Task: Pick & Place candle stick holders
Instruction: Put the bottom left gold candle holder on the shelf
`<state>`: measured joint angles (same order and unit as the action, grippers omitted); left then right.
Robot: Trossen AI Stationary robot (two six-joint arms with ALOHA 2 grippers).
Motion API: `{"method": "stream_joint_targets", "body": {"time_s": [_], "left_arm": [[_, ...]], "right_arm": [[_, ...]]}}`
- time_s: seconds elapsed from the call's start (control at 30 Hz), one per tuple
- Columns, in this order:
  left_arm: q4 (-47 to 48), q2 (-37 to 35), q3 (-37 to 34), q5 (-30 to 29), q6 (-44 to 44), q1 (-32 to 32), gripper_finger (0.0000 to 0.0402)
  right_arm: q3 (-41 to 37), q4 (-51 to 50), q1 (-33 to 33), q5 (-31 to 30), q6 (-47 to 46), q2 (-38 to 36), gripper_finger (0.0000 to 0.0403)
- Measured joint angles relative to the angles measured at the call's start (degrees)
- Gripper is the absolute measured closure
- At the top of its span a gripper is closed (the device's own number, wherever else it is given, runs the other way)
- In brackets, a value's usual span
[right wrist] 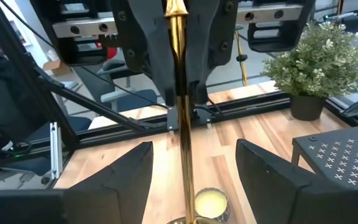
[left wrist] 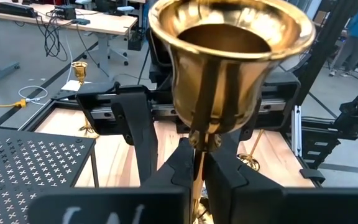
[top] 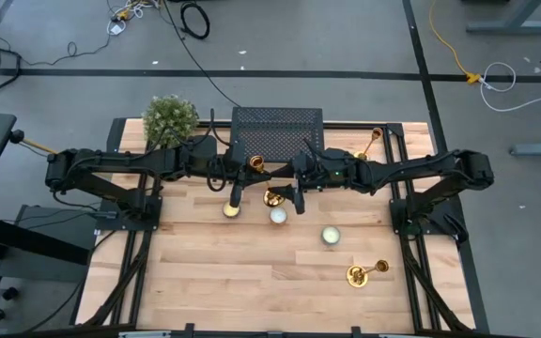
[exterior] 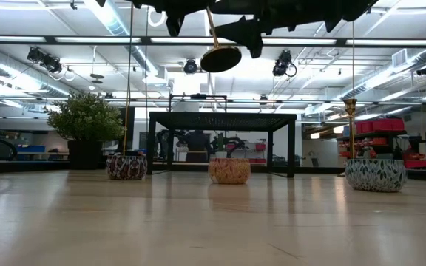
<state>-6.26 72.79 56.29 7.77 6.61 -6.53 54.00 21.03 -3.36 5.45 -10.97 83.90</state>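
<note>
One brass candle stick holder (top: 265, 181) hangs high over the table's middle, cup (left wrist: 229, 62) up and round base (exterior: 220, 58) down. My left gripper (left wrist: 197, 163) is shut on it. My right gripper (right wrist: 194, 180) faces it from the table's right. It is open, with one finger on either side of the stem (right wrist: 180, 124), lower down than the left fingers and apart from the stem. A second holder (top: 370, 143) stands upright at the far right. A third holder (top: 365, 272) is at the near right. My left gripper pinches the holder's thin stem (left wrist: 197, 171) just under the cup, between its two fingers. The fingers come about level from the table's left and lie across the stem. The holder hangs below them slightly tilted, its base well clear of the table.
Three candles in patterned jars (exterior: 126, 166) (exterior: 229, 170) (exterior: 376, 175) stand on the wood under and around the grippers. A black mesh stand (top: 277, 127) and a potted plant (top: 170, 120) are at the far edge. The near half of the table has free room.
</note>
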Motion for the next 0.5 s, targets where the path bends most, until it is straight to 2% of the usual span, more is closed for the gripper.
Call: {"method": "stream_joint_targets", "body": {"time_s": [0.5], "left_arm": [[0.0, 0.0, 0.0, 0.0, -2.0, 0.0, 0.0385]], "right_arm": [[0.0, 1.0, 0.0, 1.3, 1.0, 0.0, 0.0172]]}}
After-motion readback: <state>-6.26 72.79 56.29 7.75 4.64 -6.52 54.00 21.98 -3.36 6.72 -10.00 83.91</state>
